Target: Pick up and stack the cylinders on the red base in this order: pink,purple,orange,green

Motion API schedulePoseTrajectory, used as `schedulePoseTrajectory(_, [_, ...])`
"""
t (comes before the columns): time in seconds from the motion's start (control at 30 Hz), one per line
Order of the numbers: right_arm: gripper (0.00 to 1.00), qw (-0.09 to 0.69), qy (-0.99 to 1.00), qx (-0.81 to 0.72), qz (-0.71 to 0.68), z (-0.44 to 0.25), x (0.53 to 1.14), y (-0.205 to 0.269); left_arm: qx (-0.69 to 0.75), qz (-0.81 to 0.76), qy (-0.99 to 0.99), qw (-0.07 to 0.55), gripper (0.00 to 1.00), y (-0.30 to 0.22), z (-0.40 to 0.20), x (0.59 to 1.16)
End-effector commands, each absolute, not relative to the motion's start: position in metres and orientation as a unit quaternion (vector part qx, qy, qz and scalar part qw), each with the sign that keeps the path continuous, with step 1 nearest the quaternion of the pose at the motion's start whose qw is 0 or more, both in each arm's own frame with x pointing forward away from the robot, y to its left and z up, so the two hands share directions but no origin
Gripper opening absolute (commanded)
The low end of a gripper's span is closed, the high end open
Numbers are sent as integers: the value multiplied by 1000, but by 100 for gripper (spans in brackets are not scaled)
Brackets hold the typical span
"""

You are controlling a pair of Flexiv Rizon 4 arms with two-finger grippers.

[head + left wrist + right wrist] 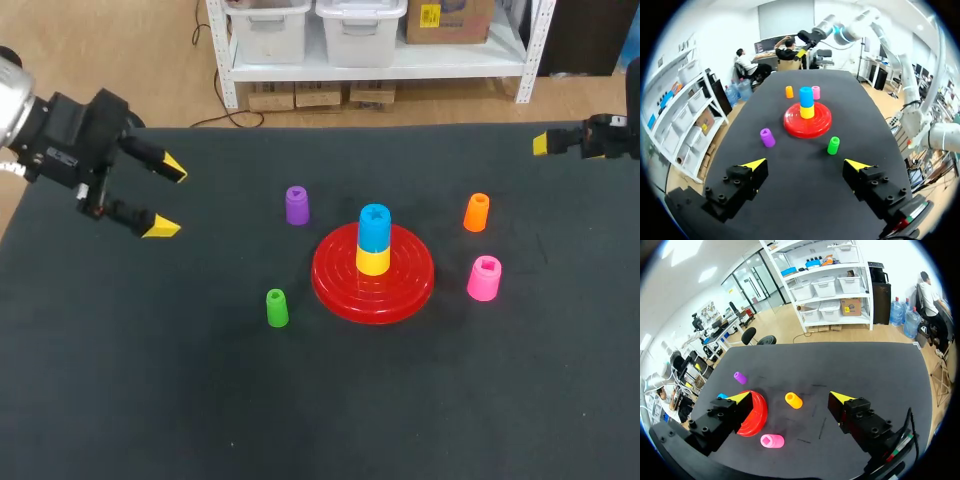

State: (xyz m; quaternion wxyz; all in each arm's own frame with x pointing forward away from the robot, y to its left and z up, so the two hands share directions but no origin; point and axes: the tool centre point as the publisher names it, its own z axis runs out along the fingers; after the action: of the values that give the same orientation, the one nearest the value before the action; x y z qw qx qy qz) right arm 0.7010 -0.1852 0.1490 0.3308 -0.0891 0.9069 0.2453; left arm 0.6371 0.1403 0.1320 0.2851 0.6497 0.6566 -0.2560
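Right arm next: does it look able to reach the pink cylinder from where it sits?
Probably yes. The open right hand is out on the same side, and the pink cylinder sits alone there, apart from the orange cylinder and the red base, with nothing between.

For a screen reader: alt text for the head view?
A red base holds a blue cylinder atop a yellow one; purple, orange, pink and green cylinders stand around it. Left gripper open at left; right gripper at the right edge.

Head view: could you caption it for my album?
Both open, left gripper and right gripper flank a red base; pink, purple, orange and green cylinders stand loose around it.
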Motion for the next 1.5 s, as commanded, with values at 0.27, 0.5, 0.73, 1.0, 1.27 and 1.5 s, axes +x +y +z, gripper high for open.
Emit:
schedulePoseTrajectory(0.27, [100,331,907,-89,244,149,700,-185,651,-237,662,286,100,140,129,642])
schedulePoseTrajectory(0.5, [100,331,907,-89,244,149,700,-185,638,-234,672,295,100,140,131,644])
schedulePoseTrajectory(0.73, [100,331,907,-89,244,149,700,-185,638,-234,672,295,100,140,131,644])
schedulePoseTrajectory(1.0, [100,296,926,-177,155,183,717,-144,638,-234,672,295,100,140,131,644])
schedulePoseTrajectory(1.27, [100,253,905,-321,123,201,737,-57,638,-234,672,295,100,140,131,644])
schedulePoseTrajectory(1.5, [100,227,895,-366,113,194,743,-21,638,-234,672,295,100,140,131,644])
